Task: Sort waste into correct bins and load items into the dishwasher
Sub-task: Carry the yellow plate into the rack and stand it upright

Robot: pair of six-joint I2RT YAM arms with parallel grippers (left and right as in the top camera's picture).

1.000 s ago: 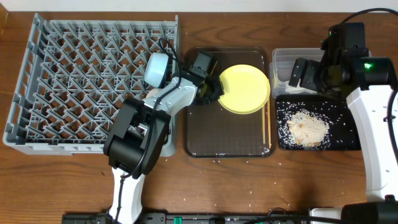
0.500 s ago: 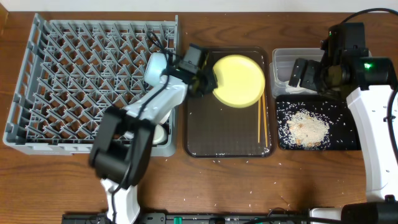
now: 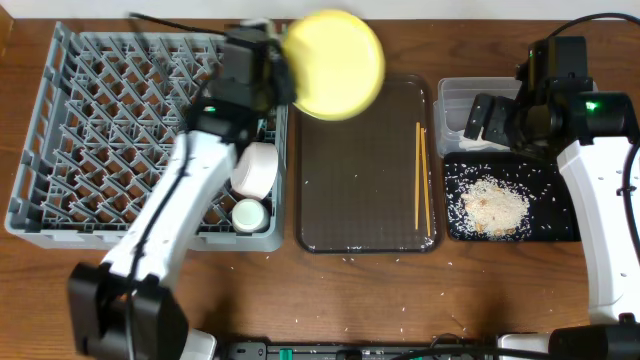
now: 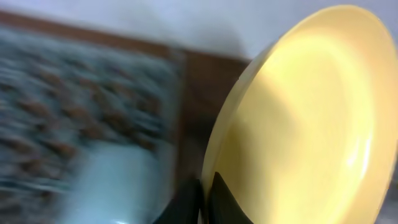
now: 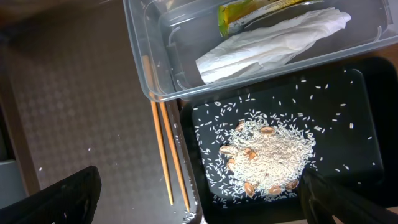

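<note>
Table [image 3: 400, 300]; rack [image 3: 90, 130], brown tray [image 3: 360, 190], tub [image 3: 450, 95]

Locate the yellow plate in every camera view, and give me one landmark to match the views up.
Overhead: the yellow plate is at top centre, over the far edge of the brown tray, pinched at its rim by the left gripper.
Left wrist: it fills the right half, tilted and blurred.
Right wrist: not in it.
Landmark: the grey dish rack lies left of the plate in overhead and, blurred, in the left wrist view.
</note>
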